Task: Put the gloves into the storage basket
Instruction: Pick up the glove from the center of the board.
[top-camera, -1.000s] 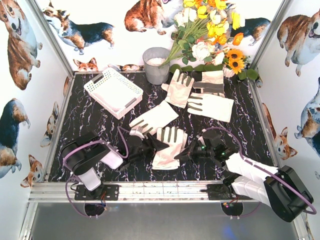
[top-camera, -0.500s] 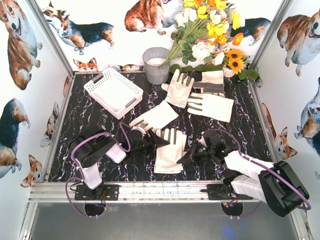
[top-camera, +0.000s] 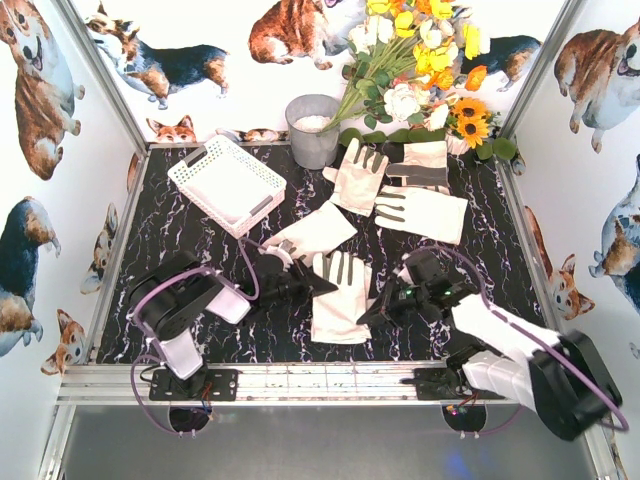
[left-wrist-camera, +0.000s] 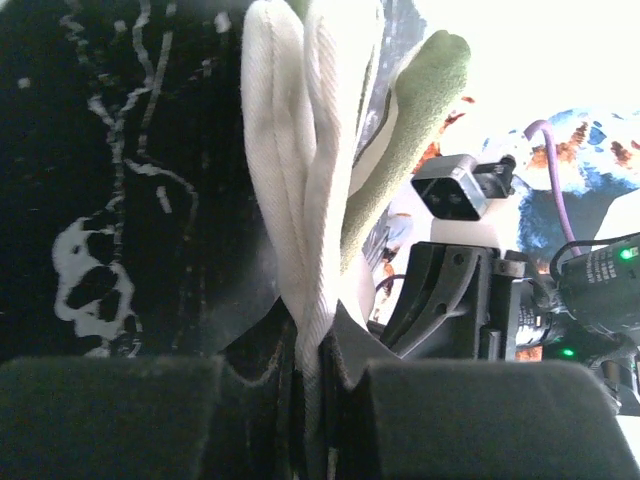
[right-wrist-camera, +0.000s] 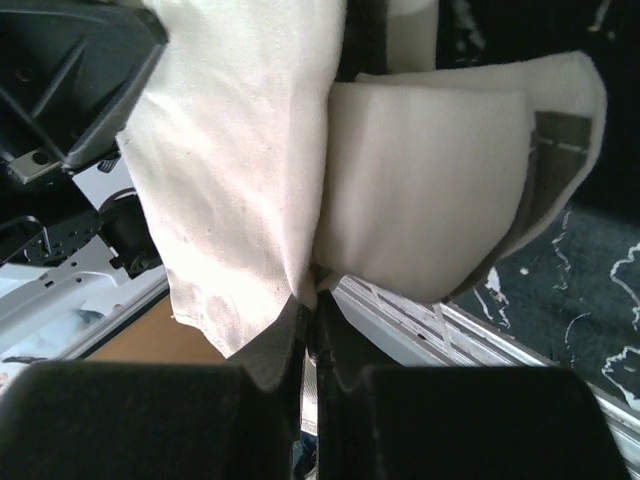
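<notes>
Both jaws are clamped on the near glove (top-camera: 338, 300); lift it evenly and swing toward the storage basket (top-camera: 226, 186).

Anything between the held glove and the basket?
Just another glove lying flat, roughly on the line from the held glove to the storage basket. Nothing tall; a lifted carry should clear it.

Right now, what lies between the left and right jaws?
One glove, clamped on opposite edges by left jaws and right jaws; the top view shows it, wrist views confirm.
</notes>
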